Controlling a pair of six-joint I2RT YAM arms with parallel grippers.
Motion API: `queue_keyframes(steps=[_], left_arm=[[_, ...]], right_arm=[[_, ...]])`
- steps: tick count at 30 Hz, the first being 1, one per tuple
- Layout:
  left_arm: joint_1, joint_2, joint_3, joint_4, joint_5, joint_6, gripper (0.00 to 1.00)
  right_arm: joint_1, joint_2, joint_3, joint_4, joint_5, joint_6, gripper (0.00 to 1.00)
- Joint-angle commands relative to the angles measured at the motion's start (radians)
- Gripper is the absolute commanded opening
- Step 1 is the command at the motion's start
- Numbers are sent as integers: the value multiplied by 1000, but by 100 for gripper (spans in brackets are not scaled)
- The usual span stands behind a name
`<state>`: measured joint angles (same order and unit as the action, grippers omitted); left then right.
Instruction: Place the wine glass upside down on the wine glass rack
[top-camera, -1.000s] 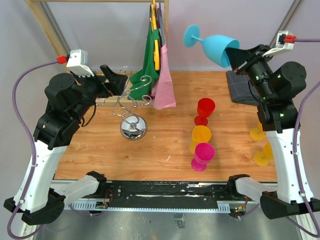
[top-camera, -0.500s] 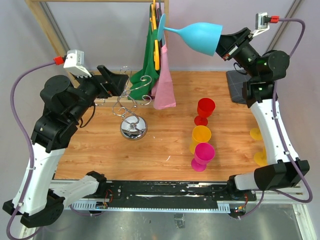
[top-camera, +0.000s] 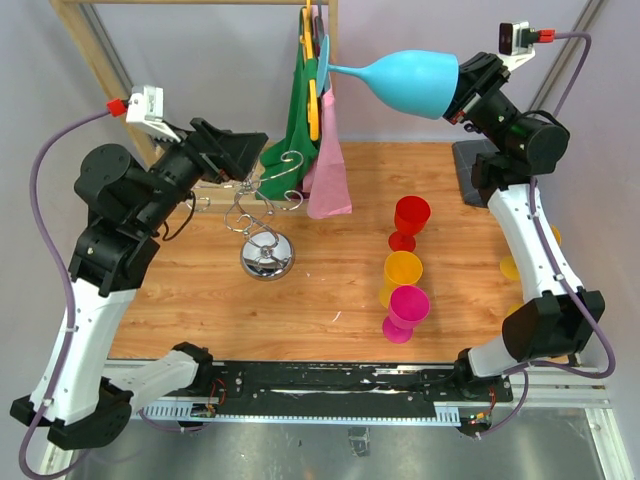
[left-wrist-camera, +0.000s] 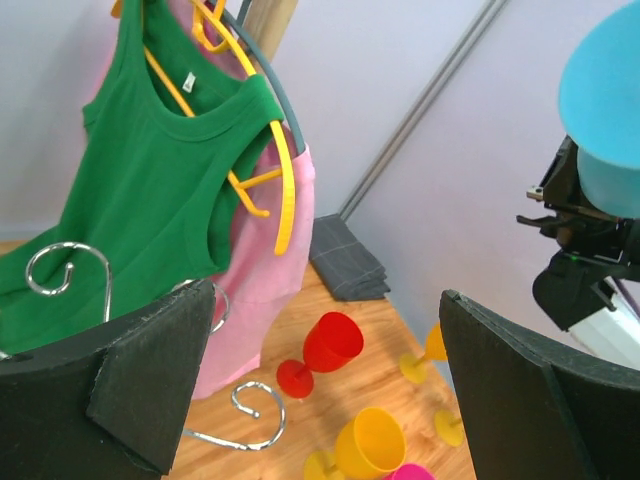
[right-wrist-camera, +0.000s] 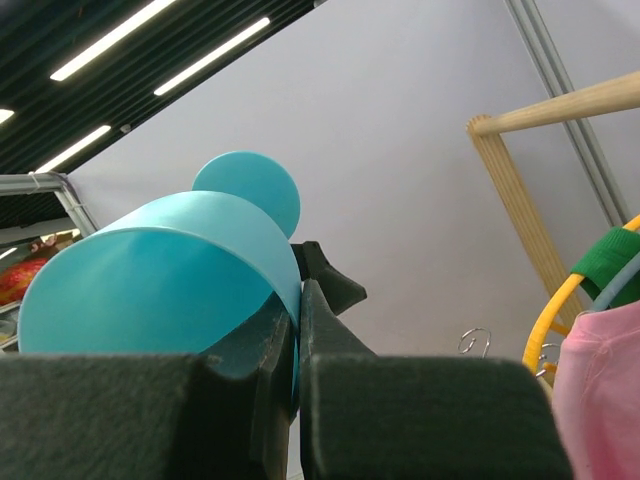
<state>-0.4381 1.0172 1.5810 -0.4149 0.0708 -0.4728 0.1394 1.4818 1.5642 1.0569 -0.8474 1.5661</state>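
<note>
Right gripper (top-camera: 461, 90) pinches wine glass (top-camera: 410, 82) by its rim, foot leading, likely to hook wine glass rack (top-camera: 262, 215); left gripper (top-camera: 235, 155) spread wide.

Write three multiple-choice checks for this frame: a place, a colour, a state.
1. The left hand, beside the chrome rack, is: A. open and empty; B. shut on a hook; C. shut on a glass.
2. The blue wine glass is: A. hung on the rack; B. held aloft by the right hand; C. in the left hand.
3. In the middle row of three glasses, the one nearest the arm bases is: A. red; B. yellow; C. pink.
Answers: 1 A: its fingers stand wide apart, nothing between. 2 B: that hand pinches the rim, high up. 3 C: the pink glass is lowest in the top view.
</note>
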Motion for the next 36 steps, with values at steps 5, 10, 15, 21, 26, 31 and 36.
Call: queue_keyframes(steps=[5,10,15,21,26,31,36], left_arm=[[116,94,43,167,274,-107,99],[225,156,76,256,394,-180,99],[336,192,-24,495,564,-347,99],[450,225,-184,967,736,-710,99],[476,249,-236,1277,767,-949,99],[486,261,-277,1488,754,-1115,99],[499,314,-351,1840,678,-1425,99]], right_arm=[[-13,-15,12,127,-34,74,1],[-13,-19,14,124,-37,78,1],[-12,-15,35,122,-43,96,1],[5,-8,54,112,-50,98,1],[55,14,80,94,-55,82,1],[131,59,147,68,-64,57,1],[198,134,230,73,-53,57,1]])
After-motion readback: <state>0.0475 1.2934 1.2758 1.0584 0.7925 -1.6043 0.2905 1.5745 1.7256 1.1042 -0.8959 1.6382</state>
